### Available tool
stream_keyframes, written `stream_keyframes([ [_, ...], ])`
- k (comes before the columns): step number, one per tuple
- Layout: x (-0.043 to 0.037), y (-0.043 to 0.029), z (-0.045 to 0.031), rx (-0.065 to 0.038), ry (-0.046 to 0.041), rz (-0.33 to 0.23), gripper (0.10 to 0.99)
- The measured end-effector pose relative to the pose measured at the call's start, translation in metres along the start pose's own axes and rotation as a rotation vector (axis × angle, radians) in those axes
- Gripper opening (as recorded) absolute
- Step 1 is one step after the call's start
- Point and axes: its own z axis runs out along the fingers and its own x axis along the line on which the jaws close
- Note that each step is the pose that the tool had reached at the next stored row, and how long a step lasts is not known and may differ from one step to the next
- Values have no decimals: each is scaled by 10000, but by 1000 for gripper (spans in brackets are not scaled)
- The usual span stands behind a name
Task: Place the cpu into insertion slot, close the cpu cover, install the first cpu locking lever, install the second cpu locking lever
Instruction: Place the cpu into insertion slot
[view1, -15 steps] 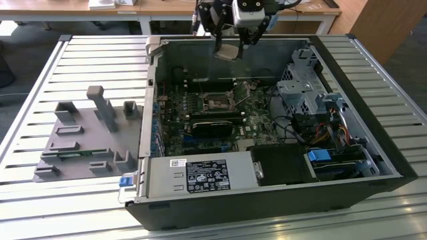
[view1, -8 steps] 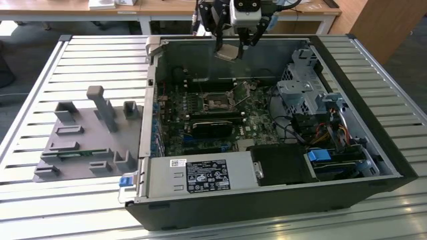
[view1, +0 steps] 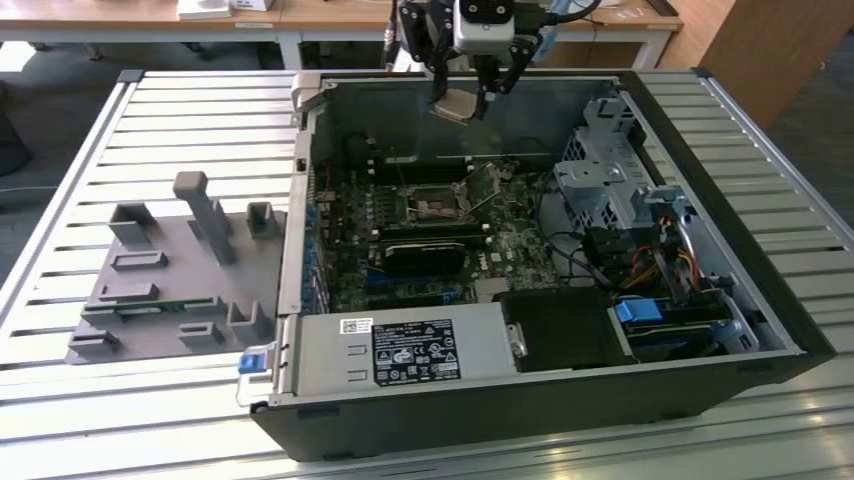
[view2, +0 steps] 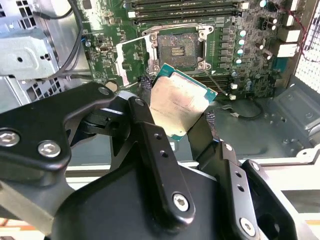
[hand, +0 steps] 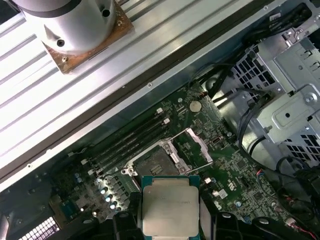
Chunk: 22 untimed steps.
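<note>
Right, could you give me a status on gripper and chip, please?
Gripper shut on grey-silver square cpu, above open black computer case. Silver-rimmed square insertion slot bare; silvery hinged cpu cover open. Nothing between.

Your arm's wrist (view1: 481, 25) hung at the top of the exterior view, pointing downward. Your gripper (view1: 461, 98) was closed on the cpu (view2: 181, 102), pinching it by two opposite edges. In the second wrist view your black fingers (view2: 150, 135) stood one on either side of the chip. It sat tilted between them, carried in the air with its metal top facing that camera.
</note>
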Motion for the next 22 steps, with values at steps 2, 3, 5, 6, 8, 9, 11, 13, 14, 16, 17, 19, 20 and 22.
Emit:
stream_keyframes([
  [2, 0, 0, 1, -4, -16, 178, 541],
  [3, 0, 0, 1, -5, -25, 273, 541],
  [5, 0, 0, 2, -10, -42, 470, 541],
  [6, 0, 0, 3, -12, -50, 562, 541],
  [8, 0, 0, 4, -15, -64, 716, 541],
  [9, 0, 0, 5, -15, -70, 785, 541],
  [11, 0, 0, 6, -17, -81, 903, 541],
  [13, 0, 0, 7, -19, -91, 1021, 541],
  [14, 0, -1, 8, -20, -96, 1080, 541],
  [16, 0, -1, 9, -22, -107, 1201, 541],
  [17, 0, -1, 9, -22, -113, 1261, 541],
  [19, 0, -1, 11, -23, -124, 1388, 541],
  [20, 0, -1, 11, -24, -130, 1448, 541],
  [22, 0, -1, 12, -25, -140, 1565, 541],
])
